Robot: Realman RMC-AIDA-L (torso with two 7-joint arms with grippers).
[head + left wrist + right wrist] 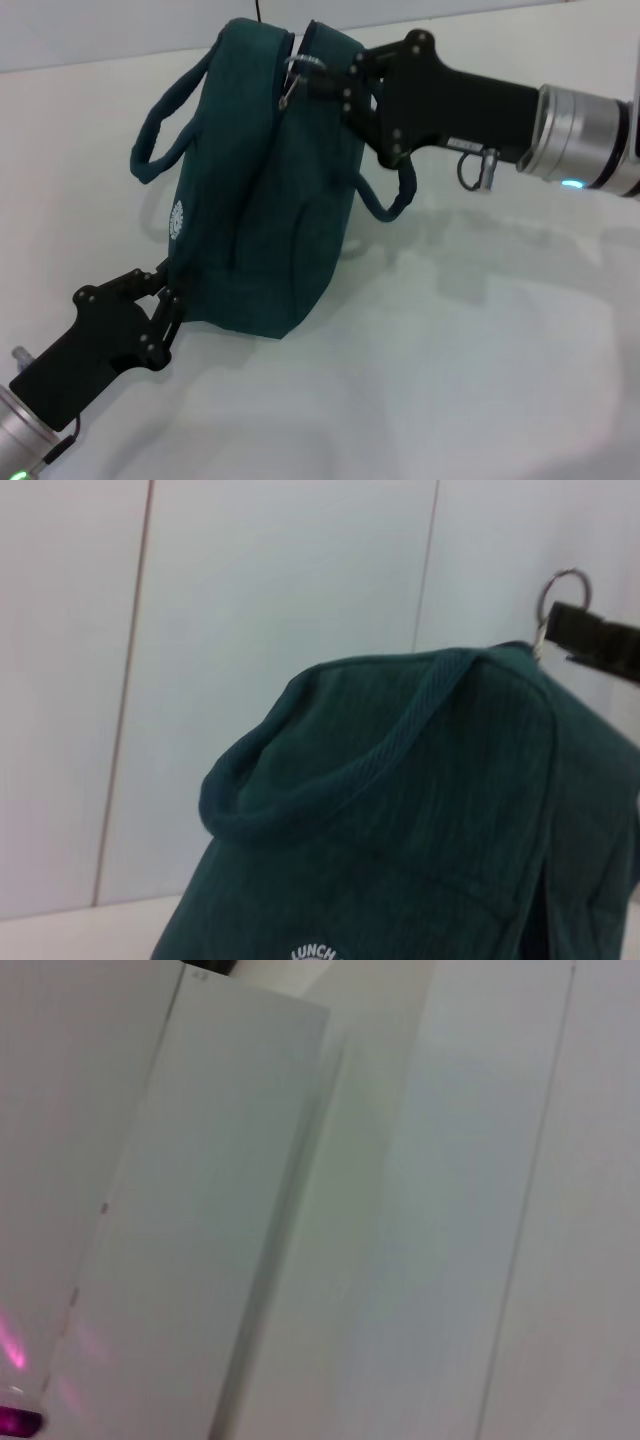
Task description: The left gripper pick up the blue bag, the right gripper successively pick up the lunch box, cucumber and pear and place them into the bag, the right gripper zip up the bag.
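The blue bag [260, 190] stands upright on the white table [480, 360], toward the left of the head view, and it is the biggest thing there. Its body leans a little, with the base near the left arm and the top edge up by the right arm. One rolled handle [165, 115] loops out to the left side; the other handle [395, 195] hangs down on the right side, below the right arm. A small white round logo [179, 221] sits low on the bag's left face, and in the left wrist view the word "LUNCH" [315, 952] shows there in white letters. That same view shows the bag's ribbed fabric and one handle lying across its top.

The right gripper [325, 80] reaches in from the right at the top of the bag. Its fingers are closed on the zipper pull, a silver ring [292, 82] with a small clip, right at the top seam. In the left wrist view the ring [562, 590] stands up above the bag's top corner, held by a dark fingertip.

The left gripper [165, 290] comes up from the lower left and is closing on the bag's lower left corner, its fingers touching the fabric.

The right wrist view shows only pale wall panels.
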